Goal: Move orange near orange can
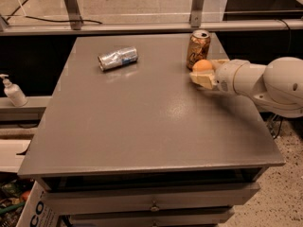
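Observation:
The orange point(202, 65) is a small round fruit beside the cream fingers point(200, 79) of my gripper point(202, 74), low over the table at the far right. The gripper is opening to let it go, and the white arm reaches in from the right edge. The orange can point(198, 48), orange-brown with a silver top, stands upright just behind the orange, very close to it. I cannot tell whether the two touch.
A dented silver and blue can point(118, 58) lies on its side at the far left of the grey table point(142, 126). A white soap bottle point(13, 92) stands on a ledge left of the table. Drawers sit below the front edge.

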Tool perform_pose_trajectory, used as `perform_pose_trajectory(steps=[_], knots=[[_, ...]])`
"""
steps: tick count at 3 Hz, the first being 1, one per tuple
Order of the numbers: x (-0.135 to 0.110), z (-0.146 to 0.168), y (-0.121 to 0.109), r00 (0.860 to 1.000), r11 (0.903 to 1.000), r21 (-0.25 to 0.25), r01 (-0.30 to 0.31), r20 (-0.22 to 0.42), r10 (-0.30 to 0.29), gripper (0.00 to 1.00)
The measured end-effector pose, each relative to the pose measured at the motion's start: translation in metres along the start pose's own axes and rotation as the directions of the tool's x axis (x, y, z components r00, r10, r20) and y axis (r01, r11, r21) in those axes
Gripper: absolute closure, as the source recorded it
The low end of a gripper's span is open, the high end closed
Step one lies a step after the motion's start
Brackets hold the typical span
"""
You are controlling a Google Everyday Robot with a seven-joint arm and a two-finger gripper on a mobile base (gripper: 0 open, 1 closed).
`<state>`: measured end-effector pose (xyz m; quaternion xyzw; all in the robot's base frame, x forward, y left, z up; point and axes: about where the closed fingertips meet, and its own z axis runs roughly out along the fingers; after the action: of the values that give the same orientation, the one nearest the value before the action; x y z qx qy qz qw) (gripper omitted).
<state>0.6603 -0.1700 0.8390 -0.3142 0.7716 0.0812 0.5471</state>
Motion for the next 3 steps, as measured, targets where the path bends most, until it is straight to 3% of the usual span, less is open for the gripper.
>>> perform_pose_trajectory(steps=[1,3], knots=[[0.002,0.0,0.003,1.0,1.0,-0.003,-0.008,0.001,0.008,0.0],[-0.001,-0.014,0.005,0.999,0.999,-0.024,-0.038,0.037,0.039,0.0]])
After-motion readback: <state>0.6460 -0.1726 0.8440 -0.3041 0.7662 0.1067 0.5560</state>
